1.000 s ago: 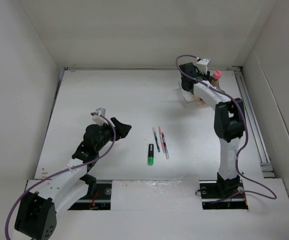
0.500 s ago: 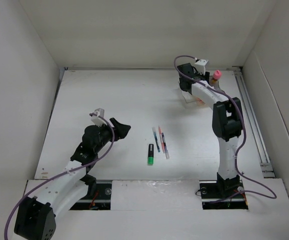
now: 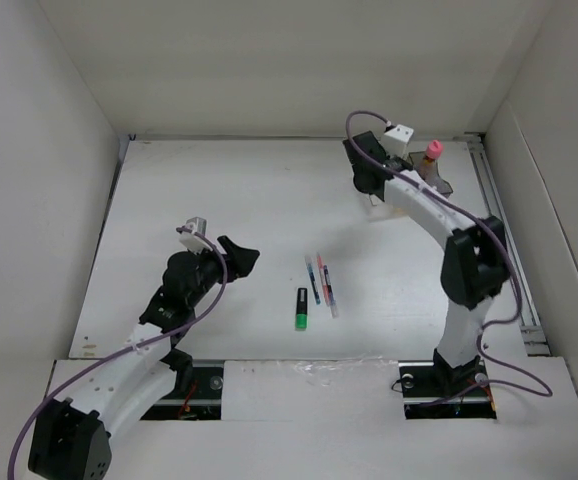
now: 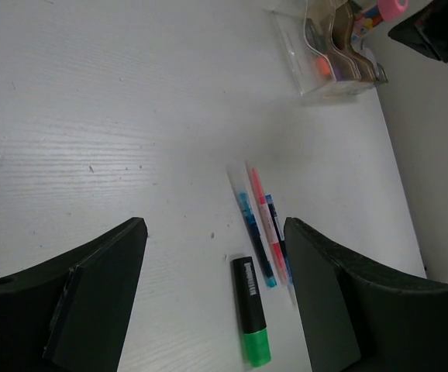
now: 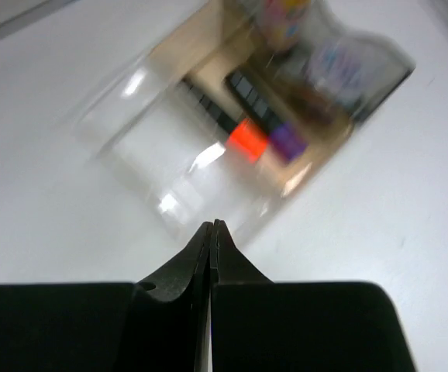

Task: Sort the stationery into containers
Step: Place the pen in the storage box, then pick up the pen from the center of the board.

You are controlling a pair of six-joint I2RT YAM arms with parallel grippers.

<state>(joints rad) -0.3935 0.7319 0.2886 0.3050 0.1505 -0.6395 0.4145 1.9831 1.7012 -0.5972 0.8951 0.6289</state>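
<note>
A white worktop with a faint painted wood grain sits boxed in by plain white walls at 9, 12 and 3 o'clock. A metal rail runs along its 3 o'clock edge.

Near the middle lie three thin pens side by side, touching or nearly so. The green-tipped highlighter lies just beside them at 7 o'clock, tip toward the arm bases.

The desk organiser stands at 1 o'clock by the back wall. It holds the pink-capped bottle upright, and orange and purple highlighter tips show inside.

The left hand hovers at 9 o'clock of the pens, its jaws widely parted and empty. The right hand hangs beside the organiser's clear end, pinched fully together on nothing.
</note>
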